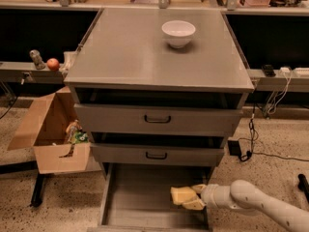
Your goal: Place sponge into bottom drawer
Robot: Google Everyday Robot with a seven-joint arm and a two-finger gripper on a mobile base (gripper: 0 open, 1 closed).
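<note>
**Sponge held over the open bottom drawer**

Left of the cabinet (145,62), an open cardboard box (50,137) sits on the speckled floor with colourful items inside. Above it, on a ledge also left of the cabinet, rests a small red ball (53,64).

The grey cabinet has 3 drawers. The 2 upper drawers (157,120) each carry a small dark handle and stand slightly pulled out. A white bowl (178,33) stands upright on the cabinet top, toward its back right.

At the cabinet's foot, the bottom drawer (137,199) is pulled well out, its grey floor exposed. The sponge (181,195), a pale-yellow block, is inside the right part of that drawer, near its right wall. Whether it touches the drawer floor cannot be told.

The gripper (190,197) reaches in from the cabinet's right, its 2 fingers (199,188) clamped on the sponge from either side. The white arm (263,208) extends to the lower right, and dark cables (251,134) hang right of the cabinet.
</note>
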